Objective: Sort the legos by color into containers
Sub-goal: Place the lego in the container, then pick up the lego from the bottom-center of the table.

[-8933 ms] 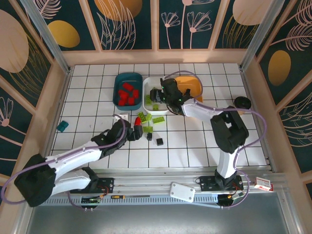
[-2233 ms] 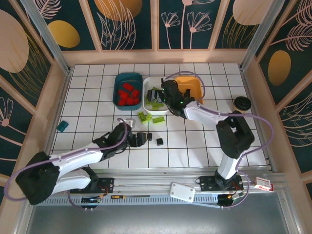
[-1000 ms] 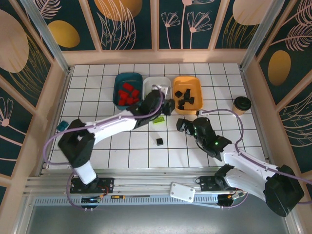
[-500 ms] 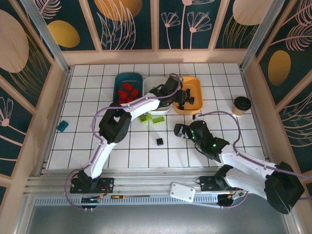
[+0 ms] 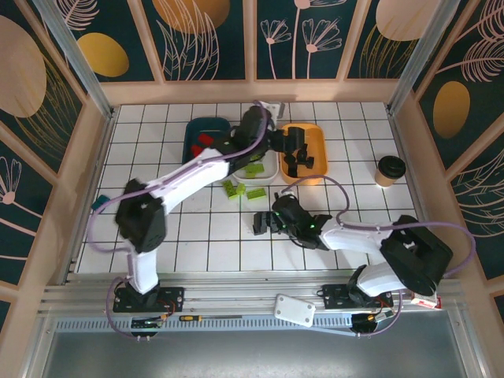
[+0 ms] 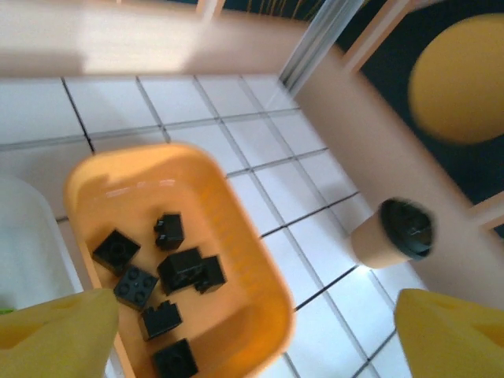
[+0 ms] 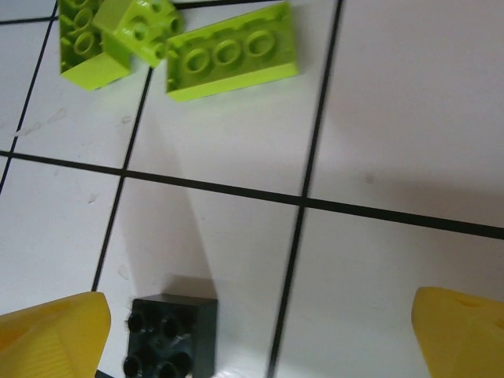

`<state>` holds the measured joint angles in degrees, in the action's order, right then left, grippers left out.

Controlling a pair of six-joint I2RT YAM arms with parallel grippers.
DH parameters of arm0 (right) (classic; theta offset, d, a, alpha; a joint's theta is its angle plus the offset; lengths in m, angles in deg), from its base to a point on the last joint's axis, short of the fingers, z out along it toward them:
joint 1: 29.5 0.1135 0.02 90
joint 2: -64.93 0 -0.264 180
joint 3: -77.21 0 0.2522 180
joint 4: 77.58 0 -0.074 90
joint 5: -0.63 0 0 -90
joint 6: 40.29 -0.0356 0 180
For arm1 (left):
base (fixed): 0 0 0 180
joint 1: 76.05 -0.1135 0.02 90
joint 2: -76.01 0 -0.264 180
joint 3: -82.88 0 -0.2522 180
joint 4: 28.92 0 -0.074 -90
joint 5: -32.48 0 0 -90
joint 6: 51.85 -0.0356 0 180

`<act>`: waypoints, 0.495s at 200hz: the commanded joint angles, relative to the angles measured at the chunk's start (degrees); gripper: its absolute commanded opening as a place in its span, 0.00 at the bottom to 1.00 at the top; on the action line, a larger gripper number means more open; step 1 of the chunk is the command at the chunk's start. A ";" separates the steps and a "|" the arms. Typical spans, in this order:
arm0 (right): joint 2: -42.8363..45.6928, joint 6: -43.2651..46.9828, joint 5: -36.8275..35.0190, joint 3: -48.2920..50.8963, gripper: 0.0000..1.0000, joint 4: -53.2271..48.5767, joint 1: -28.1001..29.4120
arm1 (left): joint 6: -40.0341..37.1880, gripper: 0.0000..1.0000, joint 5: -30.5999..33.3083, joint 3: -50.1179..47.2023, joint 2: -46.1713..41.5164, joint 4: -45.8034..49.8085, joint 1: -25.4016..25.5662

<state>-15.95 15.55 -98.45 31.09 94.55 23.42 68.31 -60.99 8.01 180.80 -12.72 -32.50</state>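
My left gripper (image 5: pixel 285 143) hangs open above the orange tray (image 6: pixel 260 299), with nothing between its yellow fingers (image 6: pixel 55 331). Several black legos (image 6: pixel 181 272) lie in that tray. Lower down, my right gripper (image 7: pixel 252 339) stands open just over the table around a lone black lego (image 7: pixel 169 335), which lies near its left finger (image 7: pixel 47 335). Three lime green legos (image 7: pixel 232 51) lie on the tiles just beyond it. The white tray (image 5: pixel 256 161) holds green legos (image 5: pixel 253 168). Red legos (image 5: pixel 201 144) sit in the dark teal tray (image 5: pixel 193 130), partly hidden by my left arm.
A tan cup with a black lid (image 5: pixel 386 169) stands right of the orange tray. A small teal block (image 5: pixel 98 203) lies at the far left by the wall. Wooden walls close in the tiled table on three sides.
My left gripper has swung from low over the table to above the orange tray and opened. My right gripper has moved down to the lone black lego.
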 commanded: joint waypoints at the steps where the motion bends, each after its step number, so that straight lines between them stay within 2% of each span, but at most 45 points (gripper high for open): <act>1: -3.33 1.45 -1.21 -3.45 0.96 1.08 2.01 | 1.26 0.96 2.05 -12.23 -11.00 -7.52 0.04; 24: -6.09 1.48 -2.89 -5.46 0.92 -0.32 4.30 | 2.51 0.99 6.03 -26.64 -23.00 -10.31 0.04; 52: -8.42 1.09 -4.42 -6.46 0.85 -2.53 6.25 | 4.15 0.98 13.30 -41.39 -35.12 -8.77 0.04; 99: -11.84 1.02 -6.49 -7.67 0.70 -4.78 8.89 | 9.63 0.99 20.33 -58.68 -47.40 -4.39 0.04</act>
<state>-25.96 16.56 -102.26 25.19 92.50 31.20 73.95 -46.60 -45.36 137.70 -19.23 -32.50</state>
